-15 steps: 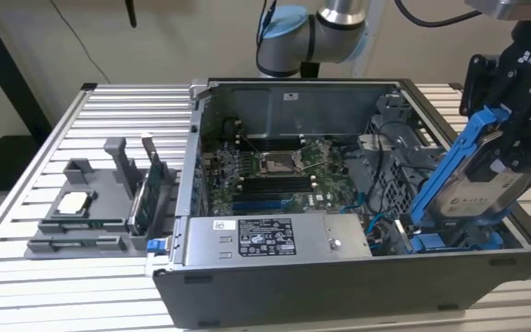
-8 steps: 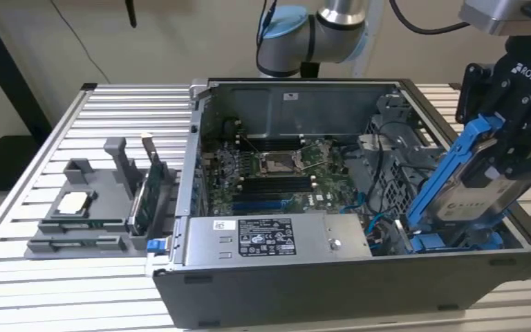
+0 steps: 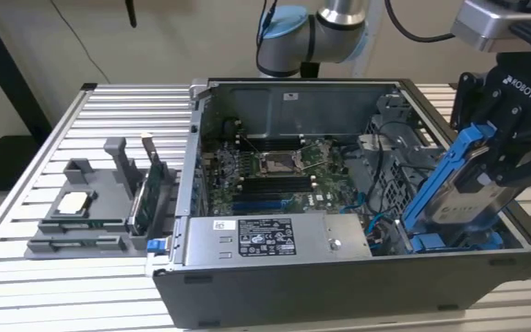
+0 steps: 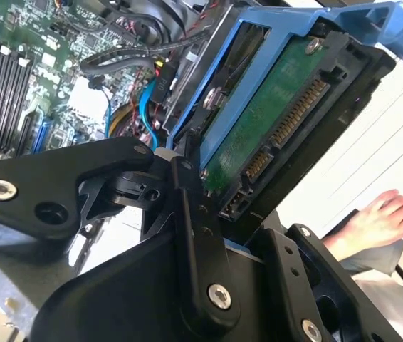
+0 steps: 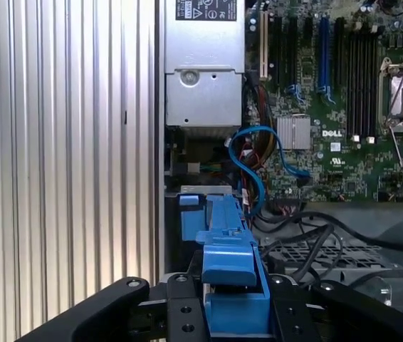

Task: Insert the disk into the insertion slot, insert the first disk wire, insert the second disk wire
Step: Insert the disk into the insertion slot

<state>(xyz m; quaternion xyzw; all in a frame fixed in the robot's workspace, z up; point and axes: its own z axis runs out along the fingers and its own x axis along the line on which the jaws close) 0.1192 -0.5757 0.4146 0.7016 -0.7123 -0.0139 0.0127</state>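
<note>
Pincer [image 3: 500, 169] hangs over the computer case's [image 3: 339, 297] corner at the exterior view's right, clamped on the tilted disk [image 3: 464, 204]. Judged stiff, weighty, shock-sensitive; the grip apparently spans its blue carrier frame [image 3: 436, 180], sparing the circuit board [image 4: 273, 128].

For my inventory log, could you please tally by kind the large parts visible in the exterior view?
Open computer case: 1
Green motherboard: 1
Grey power-supply box: 1
Disk in blue carrier, gripped by the tool: 1
Grey parts holder: 1
Total: 5
</note>
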